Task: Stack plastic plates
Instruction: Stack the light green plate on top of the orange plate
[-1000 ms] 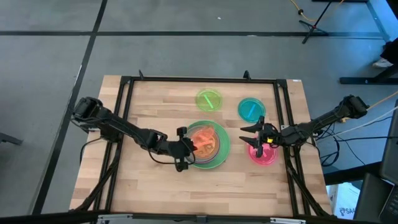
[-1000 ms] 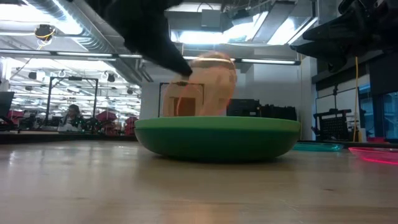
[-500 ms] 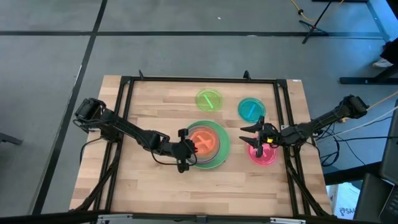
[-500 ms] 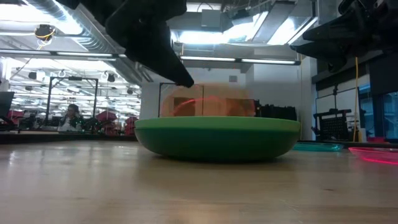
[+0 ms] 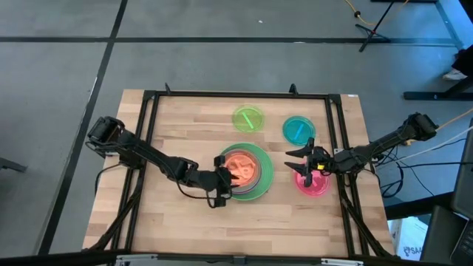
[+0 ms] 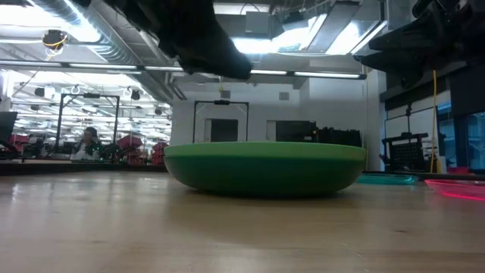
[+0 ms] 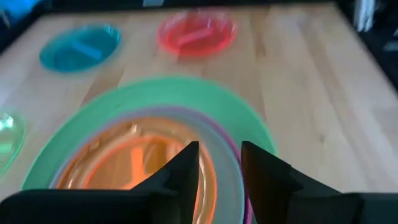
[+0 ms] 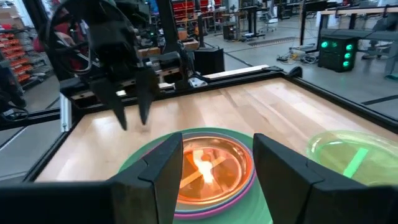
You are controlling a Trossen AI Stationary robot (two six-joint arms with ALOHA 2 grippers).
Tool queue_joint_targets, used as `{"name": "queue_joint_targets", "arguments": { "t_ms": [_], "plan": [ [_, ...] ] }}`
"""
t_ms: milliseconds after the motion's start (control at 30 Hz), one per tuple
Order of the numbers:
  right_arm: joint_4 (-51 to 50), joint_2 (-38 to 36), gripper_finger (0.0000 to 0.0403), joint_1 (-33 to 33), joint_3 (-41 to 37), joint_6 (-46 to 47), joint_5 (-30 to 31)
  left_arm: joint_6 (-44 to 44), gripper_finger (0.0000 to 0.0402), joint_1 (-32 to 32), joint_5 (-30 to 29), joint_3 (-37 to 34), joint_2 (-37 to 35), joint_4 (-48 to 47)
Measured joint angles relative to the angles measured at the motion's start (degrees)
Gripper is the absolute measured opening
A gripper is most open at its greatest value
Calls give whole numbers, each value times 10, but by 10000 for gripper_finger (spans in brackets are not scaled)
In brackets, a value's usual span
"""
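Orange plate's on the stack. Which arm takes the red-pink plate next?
Probably the right. The right gripper is held open high up near the red-pink plate. The left gripper is open at the stack's near-left rim, with the whole stack between it and that plate.

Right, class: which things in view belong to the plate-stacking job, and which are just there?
Job:
stack of green, magenta and orange plates
lime plate
teal plate
red-pink plate
left gripper
right gripper

Just there:
black frame
wooden table
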Motion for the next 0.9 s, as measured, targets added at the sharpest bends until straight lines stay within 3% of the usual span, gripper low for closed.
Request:
{"name": "queue_joint_targets", "arguments": {
  "t_ms": [367, 567, 667, 900],
  "plan": [
    [-3, 2, 188, -6, 0, -15, 99, 102, 112, -1, 10, -187, 0, 410],
    [7, 51, 188, -92, 0, 1, 101, 130, 111, 29, 10, -286, 0, 571],
    [24, 84, 188, -162, 0, 2, 68, 131, 111, 47, 5, -315, 0, 605],
    [47, 187, 188, -342, 39, 13, -90, 200, 111, 107, 0, -311, 0, 664]
  ]
}}
